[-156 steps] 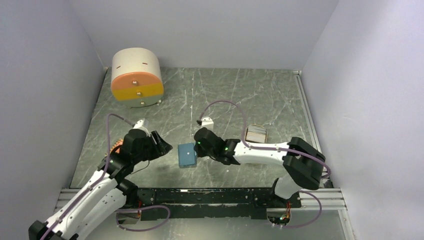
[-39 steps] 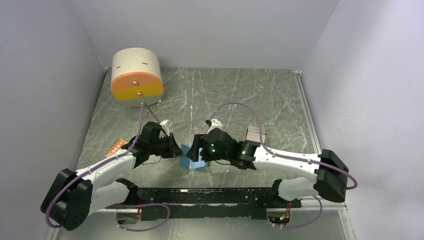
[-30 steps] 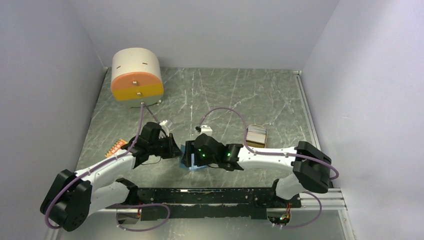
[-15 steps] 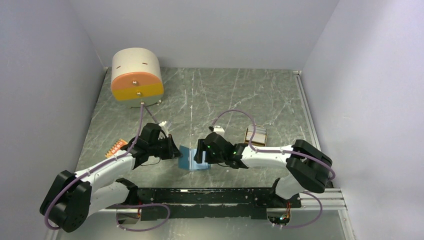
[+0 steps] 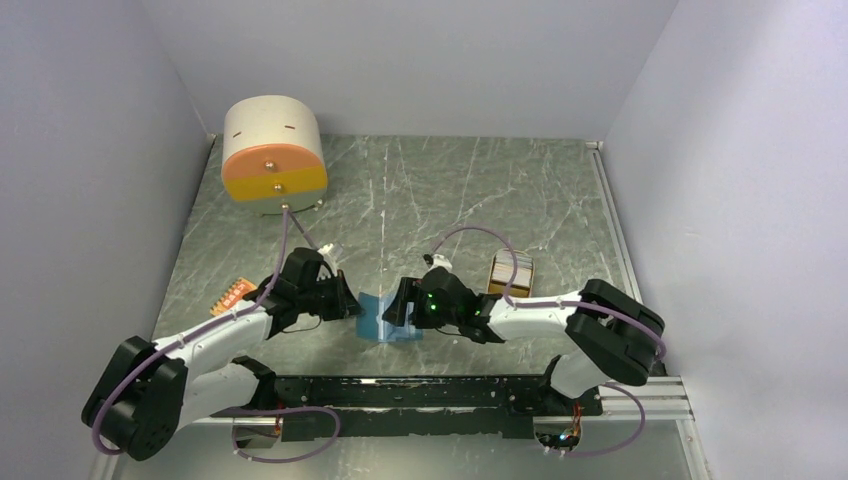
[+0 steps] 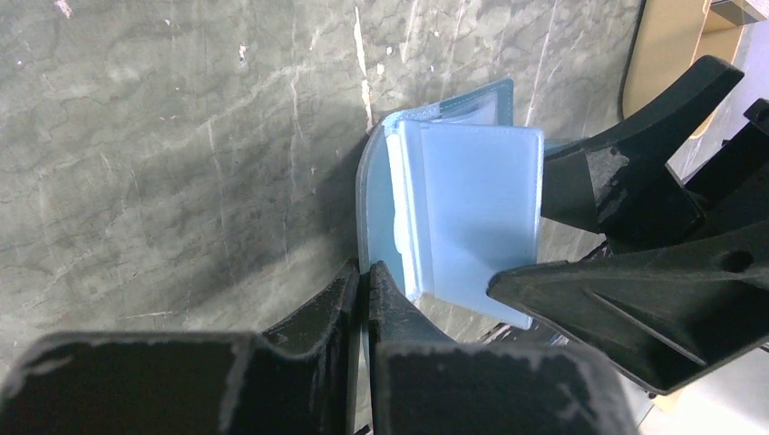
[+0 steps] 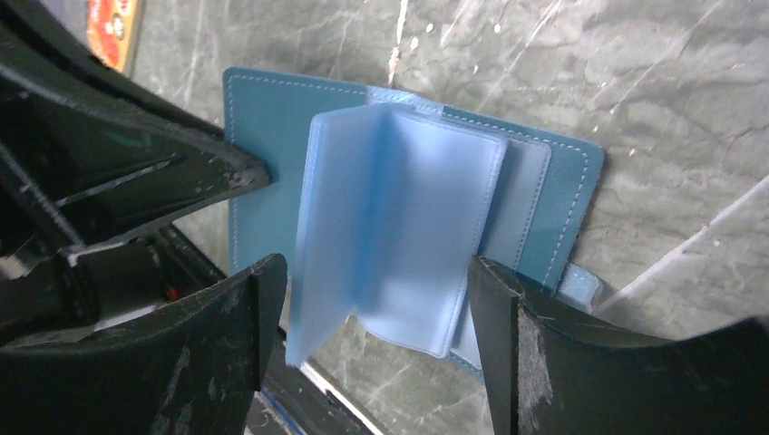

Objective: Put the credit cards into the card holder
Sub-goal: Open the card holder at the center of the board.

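Observation:
The blue card holder (image 5: 375,318) lies open near the table's front edge, its pale blue inner leaves (image 7: 399,217) standing up. My left gripper (image 5: 351,304) is shut on the edge of its left cover (image 6: 365,272). My right gripper (image 5: 398,305) is open, its fingers either side of the raised leaves (image 7: 374,272) without pinching them. One orange credit card (image 5: 232,293) lies flat on the table to the left, behind the left arm. Whitish cards (image 5: 512,270) lie in a tray at the right.
A tan tray (image 5: 531,270) sits just behind the right forearm. A round cream and orange drawer unit (image 5: 273,155) stands at the back left. Side walls close in the table on both sides.
My right gripper has spread wider. The holder now lies open with its leaves up. The left gripper has closed on the left cover.

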Controlling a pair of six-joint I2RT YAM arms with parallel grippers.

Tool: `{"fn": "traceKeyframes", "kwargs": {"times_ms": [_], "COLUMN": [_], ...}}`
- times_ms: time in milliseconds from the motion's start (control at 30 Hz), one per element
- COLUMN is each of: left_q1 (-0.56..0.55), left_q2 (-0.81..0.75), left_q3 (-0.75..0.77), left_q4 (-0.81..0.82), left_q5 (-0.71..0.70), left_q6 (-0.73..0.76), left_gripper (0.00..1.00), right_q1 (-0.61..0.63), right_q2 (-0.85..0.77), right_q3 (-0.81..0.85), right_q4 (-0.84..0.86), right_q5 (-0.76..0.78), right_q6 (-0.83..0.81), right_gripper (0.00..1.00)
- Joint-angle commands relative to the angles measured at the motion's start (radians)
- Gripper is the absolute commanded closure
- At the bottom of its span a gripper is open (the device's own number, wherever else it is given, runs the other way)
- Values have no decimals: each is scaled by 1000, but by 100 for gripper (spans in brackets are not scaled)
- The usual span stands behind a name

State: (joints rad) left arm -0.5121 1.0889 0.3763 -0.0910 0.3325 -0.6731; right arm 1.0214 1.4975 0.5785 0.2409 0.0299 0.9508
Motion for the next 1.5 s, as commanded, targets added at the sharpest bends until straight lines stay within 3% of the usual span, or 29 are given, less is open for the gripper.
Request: {"fn": "traceKeyframes", "kwargs": {"times_ms": [0,300,467,700,967,1333,1467], "left_q1": [-5,-4,-4,-4,-5,3,3], "left_q2": [12,14,-26,-62,-36,-73,-53], "left_q3": [-20,-24,-30,-35,-48,-84,-77], "left_q4": [34,75,80,121,168,265,257], "left_q5": [7,49,75,123,143,171,155], "left_q6": [-8,-36,-61,-88,-101,-148,-127], "left_gripper": [91,89,80,67,63,46,44], "right_q1": [-8,-18,-18,-40,-60,-60,-60], "right_q2": [-60,-11,-3,1,76,191,203], "right_q3": [-68,-104,-118,-156,-162,-168,-167], "right_q4": [215,507,513,514,596,732,745], "right_q5": [-106,-246,-226,-190,-230,-288,-295], "right_q6": [48,89,82,78,89,123,123], "right_gripper": [24,25,28,53,75,78,80]}}
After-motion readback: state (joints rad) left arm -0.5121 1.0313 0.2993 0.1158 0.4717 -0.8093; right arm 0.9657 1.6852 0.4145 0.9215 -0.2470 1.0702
